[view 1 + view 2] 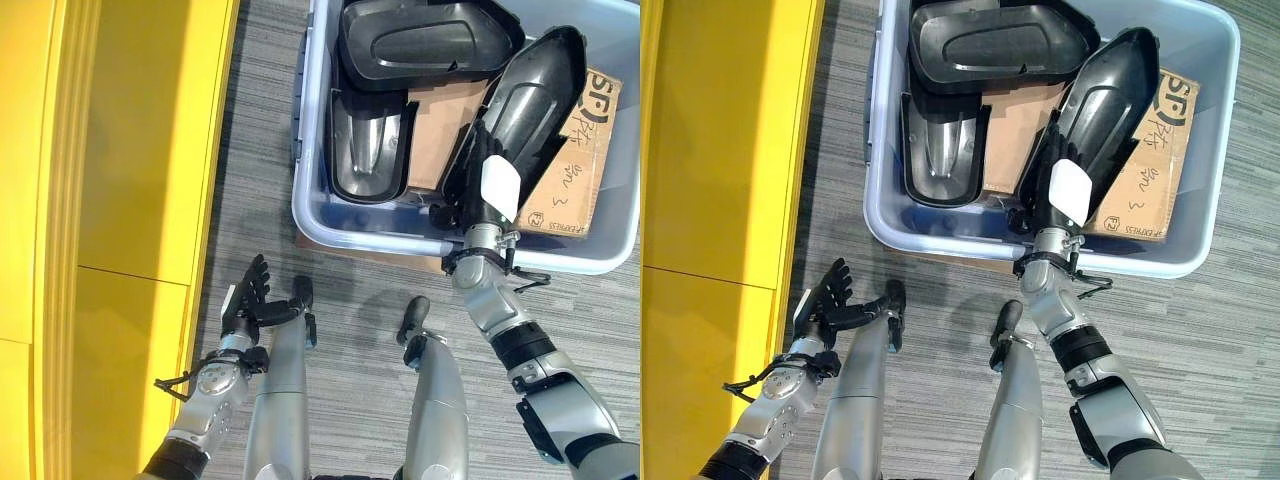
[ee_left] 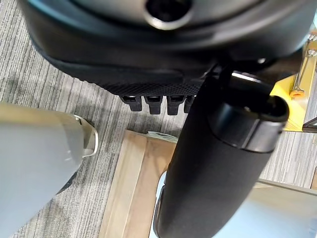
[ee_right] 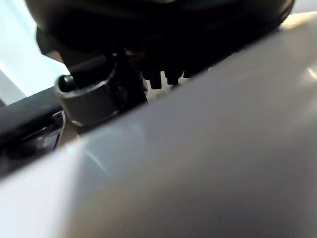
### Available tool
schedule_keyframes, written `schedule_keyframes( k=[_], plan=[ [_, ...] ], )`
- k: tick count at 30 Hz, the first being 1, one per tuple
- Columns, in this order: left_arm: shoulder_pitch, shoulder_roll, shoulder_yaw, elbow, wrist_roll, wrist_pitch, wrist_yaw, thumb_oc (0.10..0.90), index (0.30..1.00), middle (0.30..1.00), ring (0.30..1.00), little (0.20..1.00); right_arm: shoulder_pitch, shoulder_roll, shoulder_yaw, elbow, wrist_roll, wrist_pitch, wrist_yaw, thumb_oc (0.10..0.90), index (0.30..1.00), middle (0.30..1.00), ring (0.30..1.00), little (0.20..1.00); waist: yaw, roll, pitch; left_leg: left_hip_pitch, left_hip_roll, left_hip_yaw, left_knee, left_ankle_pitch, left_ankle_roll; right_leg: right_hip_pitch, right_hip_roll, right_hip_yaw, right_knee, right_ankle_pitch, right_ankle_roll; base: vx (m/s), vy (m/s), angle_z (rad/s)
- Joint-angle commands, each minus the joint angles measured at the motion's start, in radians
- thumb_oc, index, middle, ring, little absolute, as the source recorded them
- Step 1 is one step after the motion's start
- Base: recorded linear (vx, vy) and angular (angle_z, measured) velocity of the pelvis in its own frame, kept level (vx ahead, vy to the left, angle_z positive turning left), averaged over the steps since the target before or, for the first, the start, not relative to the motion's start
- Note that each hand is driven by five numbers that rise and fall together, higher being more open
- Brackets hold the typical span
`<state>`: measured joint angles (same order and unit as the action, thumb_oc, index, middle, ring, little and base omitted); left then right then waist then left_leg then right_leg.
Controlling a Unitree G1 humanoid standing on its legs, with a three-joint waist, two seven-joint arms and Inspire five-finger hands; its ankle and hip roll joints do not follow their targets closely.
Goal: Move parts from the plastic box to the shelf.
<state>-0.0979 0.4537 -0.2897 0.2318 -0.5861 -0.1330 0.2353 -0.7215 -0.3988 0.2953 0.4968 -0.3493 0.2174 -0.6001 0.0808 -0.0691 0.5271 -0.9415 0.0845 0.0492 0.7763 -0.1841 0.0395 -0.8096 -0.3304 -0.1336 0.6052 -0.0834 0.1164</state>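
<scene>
- Parts of black moulded plastic lie in the plastic box (image 1: 310, 215), a pale blue-grey tub on the carpet; the yellow shelf (image 1: 120, 200) stands off the box's left side, and none of its visible surface bears a part.
- One long glossy part (image 1: 1095, 115) is by the right hand (image 1: 1055, 205), which reaches over the box's near wall. The hand is open at the part's near end, a white cover on its back.
- That long part leans tilted inside the box, its long axis running from the near wall up and away toward the far right corner; the rounded tip points at that corner, over a sheet of brown cardboard (image 1: 1150, 175).
- A shorter curved part (image 1: 370, 145) lies by the box's left wall, long axis running near to far; a wide oval part (image 1: 425, 40) rests across the far end, partly over it.
- My judgement: the task is at an early stage, with one part about to be gripped, still in the box, and two more waiting.
- Left hand (image 1: 250, 300) hangs released, fingers spread, over the carpet between the box's near left corner and the shelf, holding nothing.
</scene>
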Motion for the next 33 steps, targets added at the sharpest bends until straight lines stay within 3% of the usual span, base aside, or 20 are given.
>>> schedule_keyframes(
  k=[1, 2, 4, 15, 28, 33],
  plan=[
    [0.018, 0.016, -0.007, -0.102, -0.004, -0.055, 0.013, 0.9, 1.0, 1.0, 1.0, 1.0, -0.042, -0.074, -0.097, 0.041, 0.049, 0.004, -0.075, 0.641, 0.638, 0.638, 0.638, 0.638, 0.003, 0.048, -0.007, 0.035, 0.001, -0.07, 0.002, -0.08, -0.027, 0.025, 0.01, -0.013, 0.069, -0.076, 0.013, 0.0, 0.0, 0.0],
    [0.017, 0.016, -0.006, -0.101, -0.004, -0.054, 0.015, 0.9, 1.0, 1.0, 1.0, 1.0, -0.046, -0.071, -0.107, 0.058, 0.069, 0.005, -0.086, 0.518, 0.465, 0.465, 0.465, 0.465, 0.002, 0.05, -0.007, 0.034, 0.0, -0.069, 0.001, -0.079, -0.028, 0.023, 0.01, -0.012, 0.069, -0.077, 0.013, 0.0, 0.0, 0.0],
    [0.019, 0.017, -0.005, -0.102, -0.005, -0.053, 0.016, 0.9, 1.0, 1.0, 1.0, 1.0, -0.049, -0.068, -0.115, 0.074, 0.086, 0.005, -0.096, 0.4, 0.3, 0.3, 0.3, 0.3, 0.002, 0.051, -0.007, 0.033, 0.0, -0.07, -0.001, -0.078, -0.028, 0.021, 0.01, -0.014, 0.071, -0.078, 0.013, 0.0, 0.0, 0.0],
    [0.021, 0.017, -0.004, -0.098, 0.0, -0.049, 0.028, 0.9, 1.0, 1.0, 1.0, 1.0, -0.051, -0.051, -0.135, 0.122, 0.169, -0.02, -0.126, 0.4, 0.3, 0.3, 0.3, 0.3, -0.004, 0.051, -0.007, 0.023, 0.002, -0.072, -0.001, -0.075, -0.029, 0.009, 0.013, -0.014, 0.08, -0.082, 0.01, 0.0, 0.0, 0.0],
    [0.015, 0.013, -0.006, -0.091, 0.005, -0.055, 0.033, 0.9, 1.0, 1.0, 1.0, 1.0, -0.023, -0.066, -0.132, 0.078, 0.122, -0.013, -0.12, 0.4, 0.3, 0.3, 0.3, 0.3, -0.006, 0.045, -0.007, 0.036, 0.001, -0.076, -0.015, -0.066, -0.033, 0.023, 0.014, -0.025, 0.078, -0.084, 0.011, 0.0, 0.0, 0.0],
    [0.011, 0.012, 0.003, -0.086, 0.013, -0.054, 0.034, 0.9, 1.0, 1.0, 1.0, 1.0, 0.01, -0.087, -0.131, -0.017, 0.076, -0.017, -0.102, 0.4, 0.3, 0.3, 0.3, 0.3, -0.008, 0.034, -0.007, 0.067, 0.002, -0.079, -0.041, -0.057, -0.037, 0.059, 0.014, -0.037, 0.061, -0.078, 0.015, 0.0, 0.0, 0.0]
  ],
)
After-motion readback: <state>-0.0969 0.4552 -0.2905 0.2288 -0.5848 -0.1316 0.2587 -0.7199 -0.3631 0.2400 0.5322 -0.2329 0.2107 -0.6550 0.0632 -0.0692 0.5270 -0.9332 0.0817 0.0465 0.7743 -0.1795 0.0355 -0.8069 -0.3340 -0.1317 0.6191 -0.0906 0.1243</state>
